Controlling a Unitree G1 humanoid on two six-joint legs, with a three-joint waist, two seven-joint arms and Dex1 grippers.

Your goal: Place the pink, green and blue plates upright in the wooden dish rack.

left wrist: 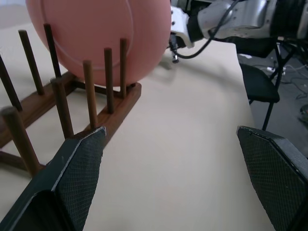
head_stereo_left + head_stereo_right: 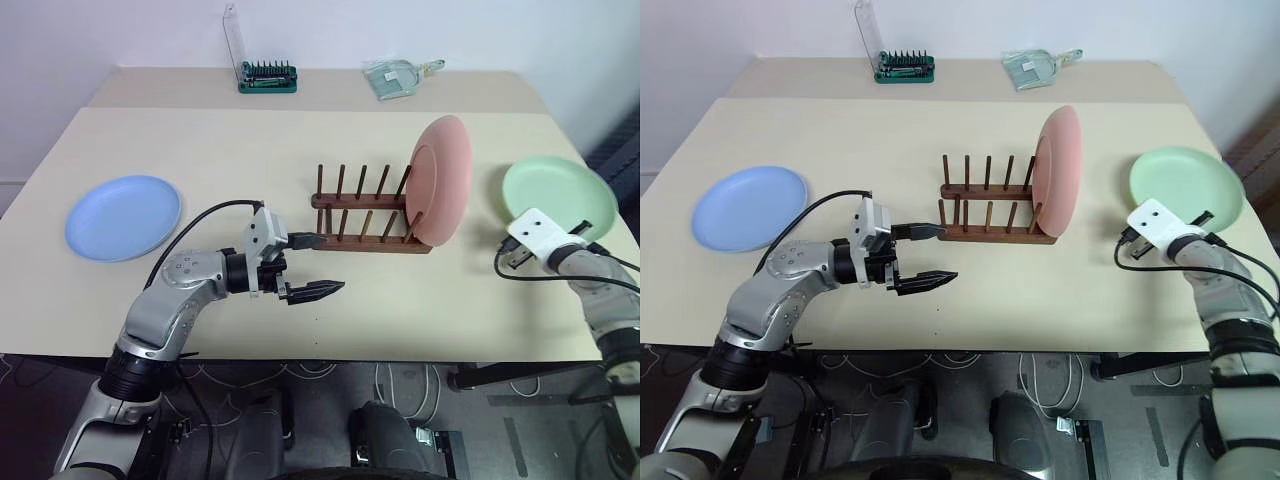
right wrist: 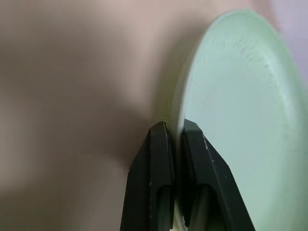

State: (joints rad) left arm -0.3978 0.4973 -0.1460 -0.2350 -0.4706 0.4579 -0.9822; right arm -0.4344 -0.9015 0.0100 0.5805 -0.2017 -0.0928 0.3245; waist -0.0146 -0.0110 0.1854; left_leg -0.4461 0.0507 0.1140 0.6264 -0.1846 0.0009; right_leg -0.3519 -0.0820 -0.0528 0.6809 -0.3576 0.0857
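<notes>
— What's the setting from the head cameras?

— A beige table [image 2: 300, 150] against a pale wall. At upper centre of the frame sit a green-based tool holder [image 2: 267, 78] and a small plastic packet [image 2: 395, 78]; cables trail on the floor below. The wooden dish rack [image 2: 365, 215] stands mid-frame with the pink plate [image 2: 443, 180] upright at its right end. The blue plate [image 2: 123, 217] lies flat at the left, the green plate [image 2: 558, 198] tilted up at the right edge.

— And the arms?

— The left gripper [image 2: 312, 265] hangs at centre, just left of the rack, fingers spread wide and holding nothing. The right gripper [image 2: 1200, 222] is at the near rim of the green plate; its fingertips are mostly hidden behind the white wrist block.

— The left wrist camera?

— Both textured pads [image 1: 79, 168] stand far apart, with rack pegs and the pink plate beyond. The rack is cut off at the left edge.

— The right wrist camera?

— Its two fingers [image 3: 161, 173] are pinched on the green plate's rim, one on each side. The table behind is blurred.
</notes>
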